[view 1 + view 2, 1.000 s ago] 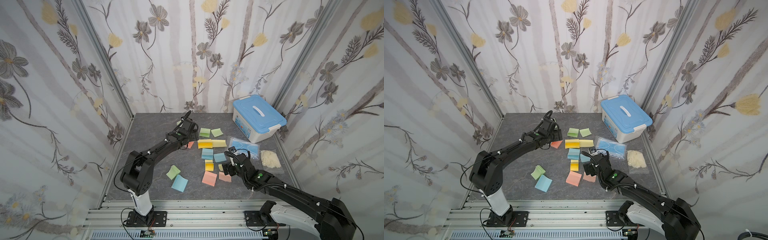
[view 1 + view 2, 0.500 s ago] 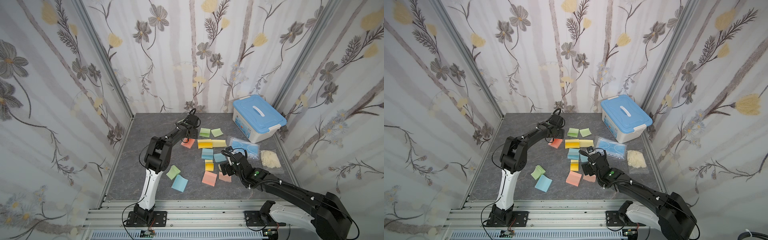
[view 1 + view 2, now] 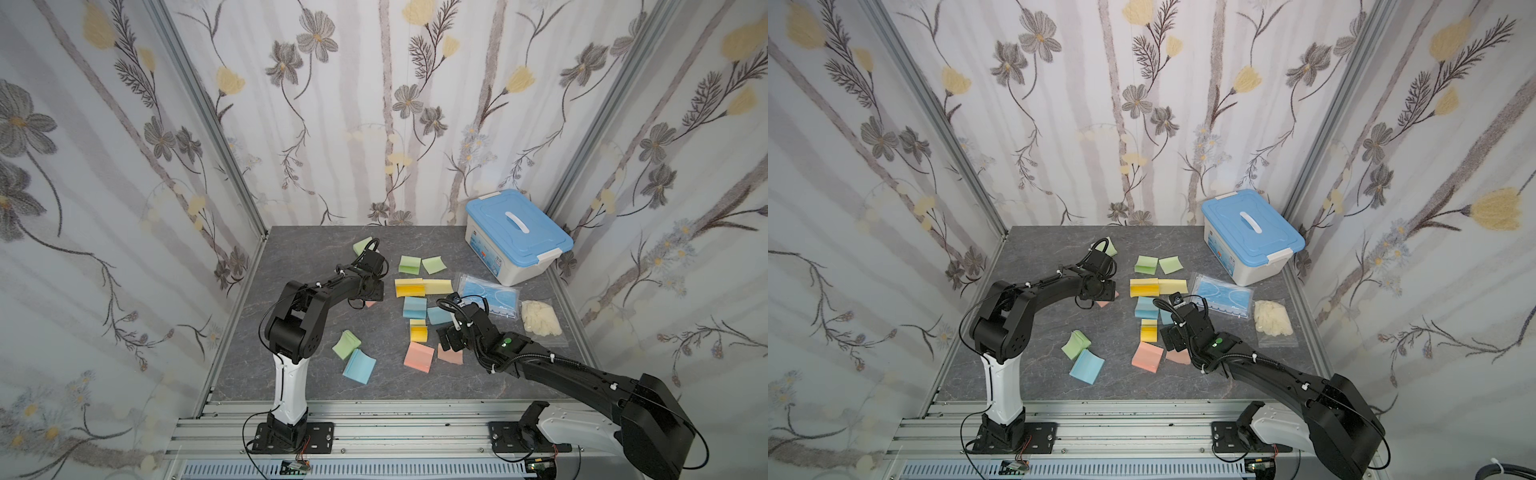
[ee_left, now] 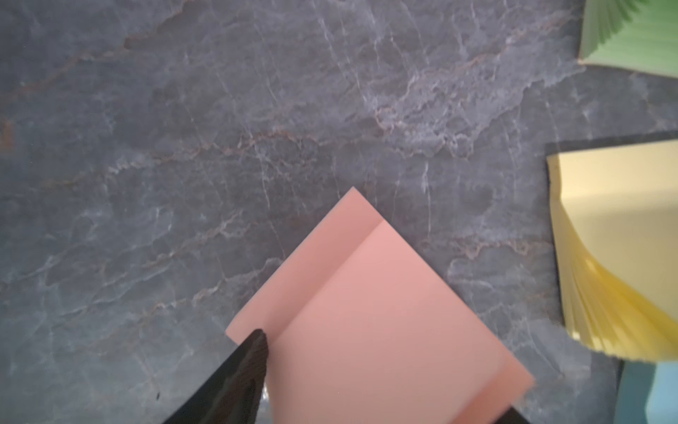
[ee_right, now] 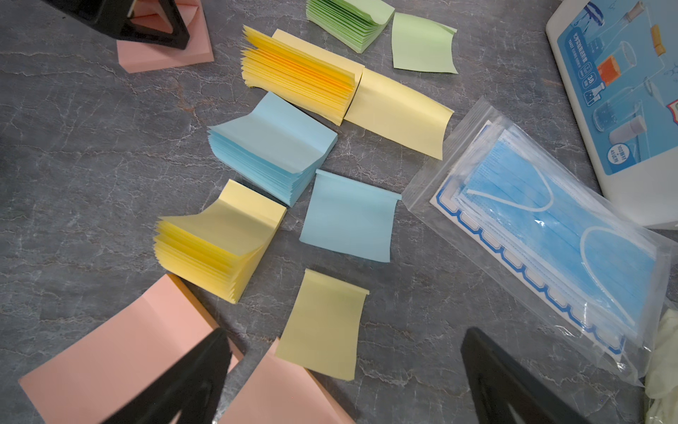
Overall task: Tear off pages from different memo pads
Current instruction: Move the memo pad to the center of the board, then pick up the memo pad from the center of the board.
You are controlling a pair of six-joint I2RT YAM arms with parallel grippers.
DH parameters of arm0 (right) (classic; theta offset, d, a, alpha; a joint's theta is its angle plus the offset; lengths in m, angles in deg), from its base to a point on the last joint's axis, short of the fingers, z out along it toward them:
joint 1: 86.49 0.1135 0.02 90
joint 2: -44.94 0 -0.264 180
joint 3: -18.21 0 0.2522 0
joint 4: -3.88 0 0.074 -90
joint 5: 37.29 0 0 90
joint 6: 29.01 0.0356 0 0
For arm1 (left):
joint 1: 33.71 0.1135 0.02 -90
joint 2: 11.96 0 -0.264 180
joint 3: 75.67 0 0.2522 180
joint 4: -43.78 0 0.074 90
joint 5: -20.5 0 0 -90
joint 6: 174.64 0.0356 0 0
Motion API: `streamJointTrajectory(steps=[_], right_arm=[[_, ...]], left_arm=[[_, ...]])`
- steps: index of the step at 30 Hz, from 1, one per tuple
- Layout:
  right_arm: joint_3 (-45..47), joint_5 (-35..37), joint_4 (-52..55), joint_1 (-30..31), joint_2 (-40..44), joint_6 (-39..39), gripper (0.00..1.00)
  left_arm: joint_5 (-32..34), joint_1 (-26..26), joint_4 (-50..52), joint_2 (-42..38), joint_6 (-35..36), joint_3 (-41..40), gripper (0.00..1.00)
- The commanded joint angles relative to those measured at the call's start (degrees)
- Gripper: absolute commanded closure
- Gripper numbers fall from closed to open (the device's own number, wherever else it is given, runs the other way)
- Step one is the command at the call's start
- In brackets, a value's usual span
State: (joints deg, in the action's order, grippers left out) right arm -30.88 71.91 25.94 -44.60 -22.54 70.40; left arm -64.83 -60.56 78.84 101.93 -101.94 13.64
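left gripper [image 4: 387,370] jaws apart astride a salmon memo pad [image 4: 385,293] near the table's [image 3: 395,374] middle, right gripper [image 5: 346,332] spread wide above a salmon page [image 5: 271,396] nearer the front edge, loose pages [image 5: 348,216] beside the memo pads [image 5: 271,147]

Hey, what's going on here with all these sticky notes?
Pages are being torn off memo pads. The left gripper is down at a pink pad, jaws apart, one fingertip on its top leaf. The right gripper hovers open above the loose ones lying among the pads.
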Motion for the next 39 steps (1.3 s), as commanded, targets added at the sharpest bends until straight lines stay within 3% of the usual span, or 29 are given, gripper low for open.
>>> streamJointTrajectory(steps=[1,5,10,16,39], right_arm=[[-0.4,-0.8,-0.1,0.2,-0.2,0.4,0.00],[-0.8,-1.1,0.1,0.3,-0.9,0.3,0.00],[-1.4,-2.1,0.4,0.6,-1.7,-0.1,0.00],[-2.4,-3.8,0.5,1.4,-3.5,-0.7,0.00],[-6.6,-3.0,2.0,7.6,-8.5,-5.0,0.00]], left_arm=[[-5.6,0.0,-4.3,-4.4,-3.2,-6.4,0.30],[-9.3,-0.3,-6.7,-12.0,-5.4,-14.1,0.29],[-8.3,-0.5,-4.6,-22.3,-5.7,-19.2,0.16],[-7.8,-0.5,-3.3,-30.6,-5.9,-22.7,0.15],[-5.9,1.9,-6.9,-30.5,-6.8,-27.3,0.19]])
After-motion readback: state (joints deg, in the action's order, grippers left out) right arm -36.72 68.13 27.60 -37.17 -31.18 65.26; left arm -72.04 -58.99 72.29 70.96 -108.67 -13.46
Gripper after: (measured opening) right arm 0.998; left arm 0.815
